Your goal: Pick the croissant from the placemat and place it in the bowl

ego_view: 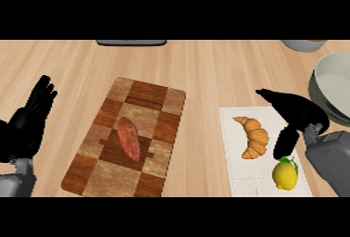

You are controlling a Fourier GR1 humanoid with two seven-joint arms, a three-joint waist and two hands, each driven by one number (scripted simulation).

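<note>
The croissant (pixel 252 137) lies on the white placemat (pixel 247 178), with the lemon (pixel 285 175) at its 5 o'clock and the bowl (pixel 334 78) at its 2 o'clock. The right hand (pixel 301 113) hovers at the croissant's 3 o'clock, thumb and fingers spread, holding nothing. The left hand (pixel 31 118) rests open, fingers up, at the 9 o'clock edge.
</note>
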